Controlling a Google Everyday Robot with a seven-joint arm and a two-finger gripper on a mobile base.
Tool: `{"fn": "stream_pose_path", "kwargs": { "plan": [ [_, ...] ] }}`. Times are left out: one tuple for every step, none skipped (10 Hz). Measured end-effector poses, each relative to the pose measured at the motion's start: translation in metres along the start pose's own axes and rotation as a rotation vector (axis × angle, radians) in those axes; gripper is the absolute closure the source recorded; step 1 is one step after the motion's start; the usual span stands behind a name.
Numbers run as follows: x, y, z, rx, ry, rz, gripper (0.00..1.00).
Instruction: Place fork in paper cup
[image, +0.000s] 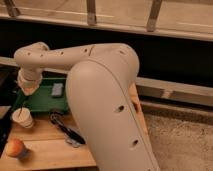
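The off-white paper cup (22, 119) stands on the wooden table (45, 150) at the left, in front of a green tray (42, 102). A thin dark sliver that looks like the fork's handle (22, 109) leans up out of the cup. My gripper (27, 89) hangs at the end of the cream arm, just above and behind the cup, over the tray's left end. Nothing can be made out in it.
A red-orange apple (16, 148) sits at the front left of the table. A black-handled utensil (66, 131) lies in the middle. A grey block (57, 90) rests in the tray. My bulky arm (107, 110) hides the table's right half.
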Motion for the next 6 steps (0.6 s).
{"fn": "stream_pose_path", "kwargs": {
  "plan": [
    [0.0,0.0,0.005,0.003,0.012,-0.003,0.94],
    [0.0,0.001,0.009,0.005,0.021,-0.003,0.94],
    [0.0,0.002,0.016,0.008,0.038,-0.008,0.94],
    [-0.001,0.005,0.023,0.01,0.055,-0.014,0.94],
    [-0.002,0.006,0.027,0.012,0.067,-0.017,0.94],
    [-0.002,0.006,0.03,0.016,0.077,-0.018,0.94]
  ]
}}
